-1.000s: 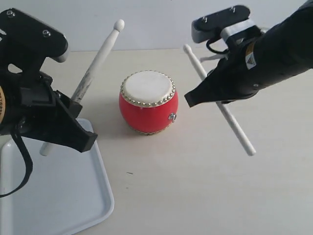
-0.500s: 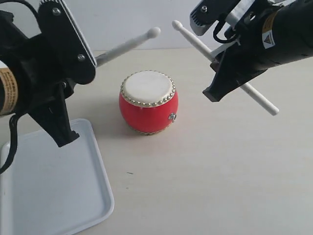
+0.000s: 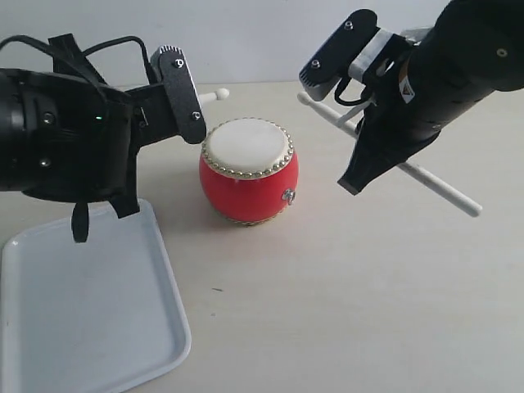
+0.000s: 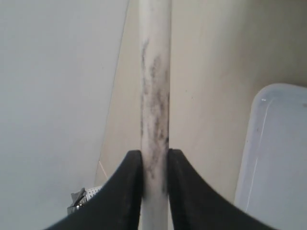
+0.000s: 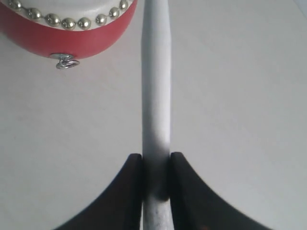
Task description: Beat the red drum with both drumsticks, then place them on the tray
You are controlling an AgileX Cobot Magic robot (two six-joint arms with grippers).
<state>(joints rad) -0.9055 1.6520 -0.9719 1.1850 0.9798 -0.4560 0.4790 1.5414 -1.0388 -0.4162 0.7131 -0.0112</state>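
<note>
Left gripper [image 4: 154, 160] clamps scuffed drumstick [image 4: 154, 96], right gripper [image 5: 156, 163] plain drumstick [image 5: 156, 86]; tips near red drum [image 3: 248, 176]; likely mid-beating, tray [image 3: 90, 327] placement left.

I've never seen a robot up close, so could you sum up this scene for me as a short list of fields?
Drum: red drum upright on the table
Left drumstick: clamped between the left fingers, tip just behind the drum
Right drumstick: clamped between the right fingers, tip beside the drum
Tray: white tray, no sticks on it yet
</note>
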